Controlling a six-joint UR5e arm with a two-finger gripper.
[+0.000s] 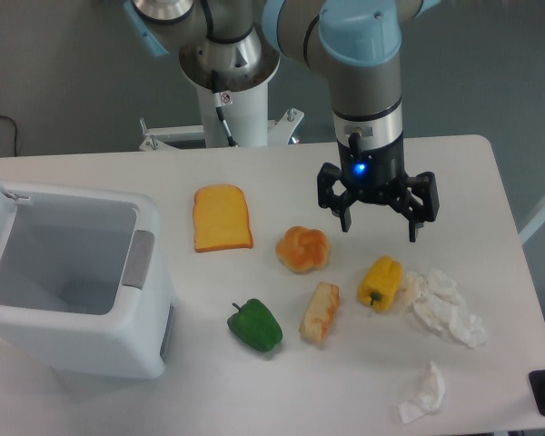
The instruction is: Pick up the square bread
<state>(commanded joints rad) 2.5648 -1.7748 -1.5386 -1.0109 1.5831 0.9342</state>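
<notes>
The square bread (320, 313) is a small oblong chunk with pale cream faces and orange-red crust edges. It lies on the white table between the green pepper (255, 326) and the yellow pepper (381, 282). My gripper (379, 227) hangs open and empty above the table, behind the yellow pepper and to the right of the round bun (302, 249). It is well apart from the square bread, up and to the right of it.
A flat orange toast slice (222, 218) lies left of the bun. An open white bin (68, 277) stands at the left. Crumpled white tissues (445, 304) lie right of the yellow pepper, another (424, 392) near the front edge.
</notes>
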